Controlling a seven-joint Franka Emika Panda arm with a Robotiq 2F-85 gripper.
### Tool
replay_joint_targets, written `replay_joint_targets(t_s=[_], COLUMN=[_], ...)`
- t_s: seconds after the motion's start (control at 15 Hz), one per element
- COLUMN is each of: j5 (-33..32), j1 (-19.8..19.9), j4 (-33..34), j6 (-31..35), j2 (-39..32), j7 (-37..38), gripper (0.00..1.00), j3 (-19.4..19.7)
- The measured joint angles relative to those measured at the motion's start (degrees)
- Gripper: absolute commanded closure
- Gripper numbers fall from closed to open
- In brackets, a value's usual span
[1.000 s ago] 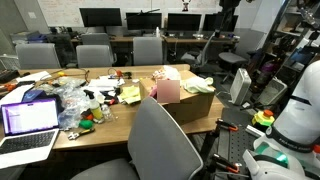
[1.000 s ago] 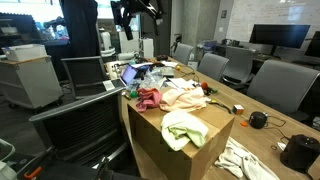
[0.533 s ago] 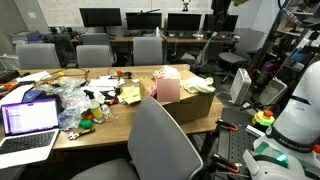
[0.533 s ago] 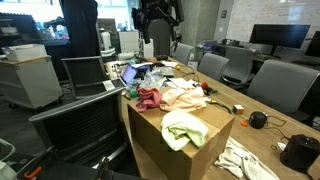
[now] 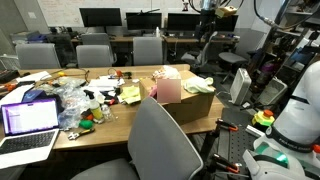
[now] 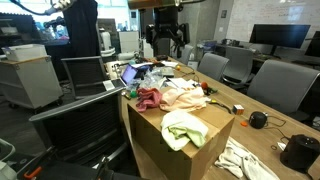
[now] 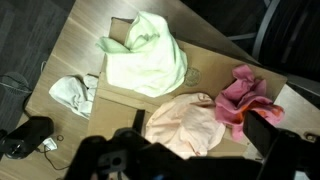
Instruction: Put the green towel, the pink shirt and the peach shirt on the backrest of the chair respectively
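Note:
Three garments lie on top of a cardboard box (image 6: 160,150). The pale green towel (image 6: 185,128) (image 7: 145,60) hangs over the near corner. Behind it are the pale peach shirt (image 6: 184,96) (image 7: 185,125) and the rose-pink shirt (image 6: 150,98) (image 7: 245,95). My gripper (image 6: 165,40) (image 7: 196,135) hangs open and empty high over the box. In the wrist view the peach shirt lies between its dark fingers. The grey chair (image 5: 160,140) with the rounded backrest stands at the table's near side in an exterior view.
A white cloth (image 7: 75,92) (image 6: 245,160) and a black object (image 7: 25,138) lie on the table beside the box. A laptop (image 5: 28,125) and clutter (image 5: 75,100) cover the table's other end. Other grey chairs (image 6: 285,85) stand around it.
The gripper has travelled across the exterior views towards the box and come lower, staying open. The garments and the chair have not moved.

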State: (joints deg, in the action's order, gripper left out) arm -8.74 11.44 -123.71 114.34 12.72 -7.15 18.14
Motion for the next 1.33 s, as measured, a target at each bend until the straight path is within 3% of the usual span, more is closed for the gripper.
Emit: replay_joint_targets(t_s=[0.53, 1.33], j5=[8.4, 12.2], j1=[3.4, 7.3], j4=[0.1, 0.2], j6=[2.3, 8.8], j2=[-9.2, -18.5], j7=[-4.6, -0.6], gripper=[0.00, 0.00], j3=[2.0, 2.0])
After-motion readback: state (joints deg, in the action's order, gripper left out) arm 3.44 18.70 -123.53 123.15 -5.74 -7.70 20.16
